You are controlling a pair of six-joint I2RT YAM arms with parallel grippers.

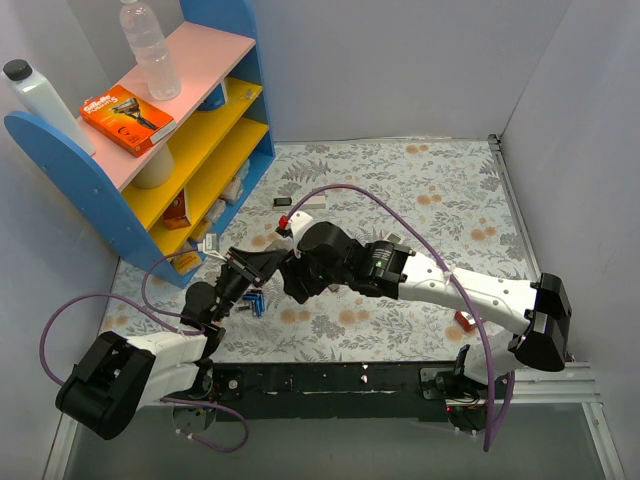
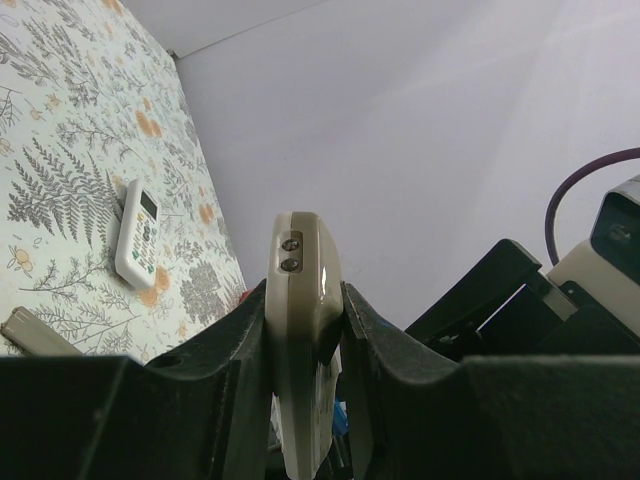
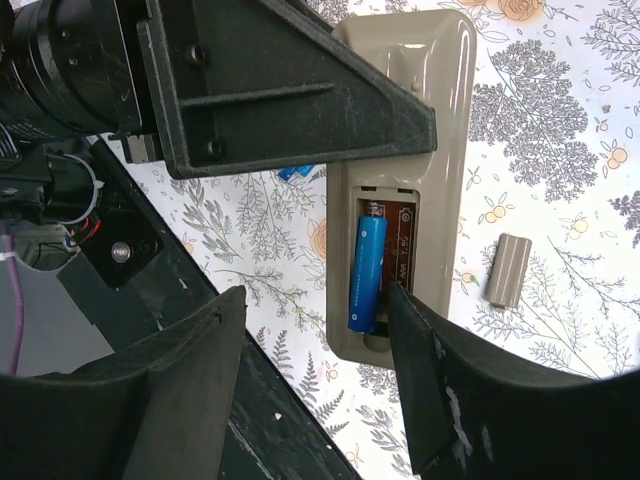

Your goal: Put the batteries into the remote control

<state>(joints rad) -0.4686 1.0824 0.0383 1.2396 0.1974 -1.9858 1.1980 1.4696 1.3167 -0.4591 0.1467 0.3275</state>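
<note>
My left gripper (image 2: 305, 312) is shut on the remote control (image 2: 300, 290) and holds it edge-on above the table. In the right wrist view the remote control (image 3: 440, 120) shows its back, with the compartment open and one blue battery (image 3: 367, 270) lying in the left slot. The slot beside it is empty. My right gripper (image 3: 315, 295) is open in front of the remote's back, and its right finger (image 3: 440, 380) touches the rim by the empty slot. Loose blue batteries (image 1: 256, 303) lie on the table under the grippers. The two grippers, left (image 1: 243, 272) and right (image 1: 298, 275), meet at the table's left middle.
The beige battery cover (image 3: 508, 270) lies on the floral table right of the remote. A slimmer white remote with a screen (image 2: 137, 232) lies further off. A blue, yellow and pink shelf (image 1: 150, 150) stands at the back left. A small red object (image 1: 465, 320) lies by the right arm.
</note>
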